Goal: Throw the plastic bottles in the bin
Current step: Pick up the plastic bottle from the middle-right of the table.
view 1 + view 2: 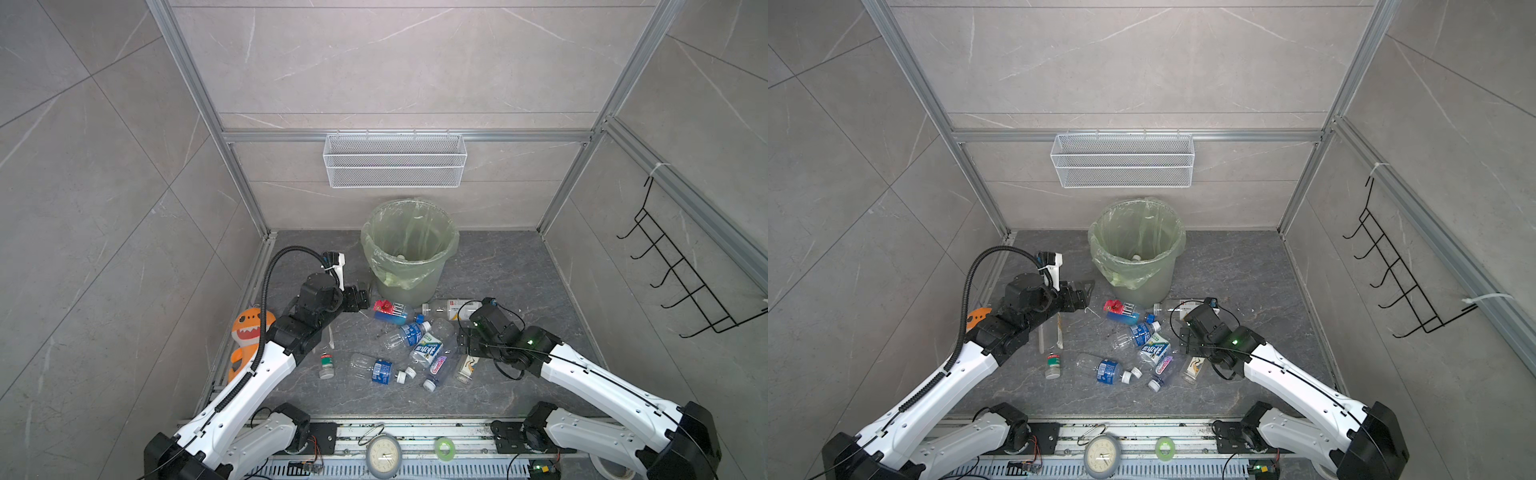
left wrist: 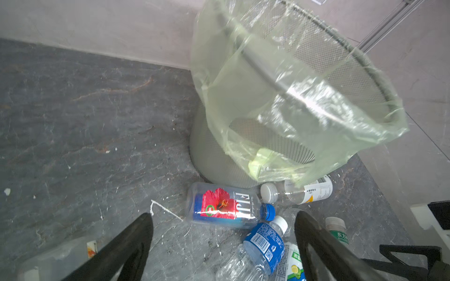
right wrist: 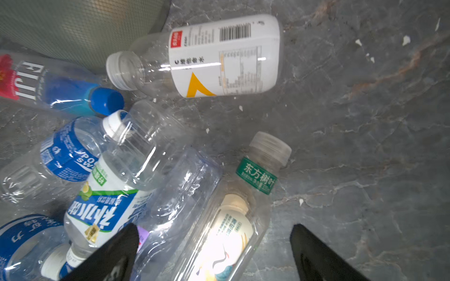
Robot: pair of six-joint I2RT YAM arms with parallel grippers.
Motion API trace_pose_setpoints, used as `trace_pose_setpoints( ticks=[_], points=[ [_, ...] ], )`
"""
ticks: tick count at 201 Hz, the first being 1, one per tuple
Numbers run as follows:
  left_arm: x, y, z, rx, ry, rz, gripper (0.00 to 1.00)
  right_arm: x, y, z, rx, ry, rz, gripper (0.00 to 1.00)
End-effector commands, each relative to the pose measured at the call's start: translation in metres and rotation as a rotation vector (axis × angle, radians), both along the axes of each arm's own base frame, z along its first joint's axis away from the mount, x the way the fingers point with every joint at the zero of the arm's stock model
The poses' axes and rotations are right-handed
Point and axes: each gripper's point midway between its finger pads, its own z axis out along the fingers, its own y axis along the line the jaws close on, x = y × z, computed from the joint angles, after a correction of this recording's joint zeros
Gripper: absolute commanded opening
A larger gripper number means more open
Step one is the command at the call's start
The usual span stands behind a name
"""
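Observation:
Several plastic bottles lie on the dark floor in front of the bin, whose pale green bag hangs over its rim. A red-flower bottle and a white-label bottle lie at the bin's foot. My left gripper hovers open left of the bin with nothing between its fingers, the blue-label bottle below it. My right gripper is open above a bottle with a green neck label, not touching it.
An orange plush shark lies by the left wall under my left arm. A white wire mesh basket hangs on the back wall. A black hook rack juts from the right wall. A clock and tape roll sit on the front rail.

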Motion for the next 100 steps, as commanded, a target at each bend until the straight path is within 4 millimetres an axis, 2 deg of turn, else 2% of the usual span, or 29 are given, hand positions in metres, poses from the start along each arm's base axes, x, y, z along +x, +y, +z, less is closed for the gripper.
trace_pose_setpoints(
  ticks=[1,32,56,100],
  points=[
    [-0.01,0.01,-0.013,-0.007,0.034,0.041,0.92,-0.017,-0.007,-0.013,0.033,0.06,-0.058,0.99],
    [-0.022,0.024,-0.04,0.029,0.088,0.078,0.92,-0.026,-0.013,-0.022,0.038,0.081,-0.082,0.98],
    [-0.028,0.027,-0.057,0.04,0.125,0.085,0.91,-0.031,-0.009,-0.034,0.051,0.117,-0.076,0.97],
    [-0.032,0.028,-0.067,0.038,0.139,0.084,0.91,-0.033,-0.005,-0.05,0.061,0.143,-0.084,0.92]
  ],
)
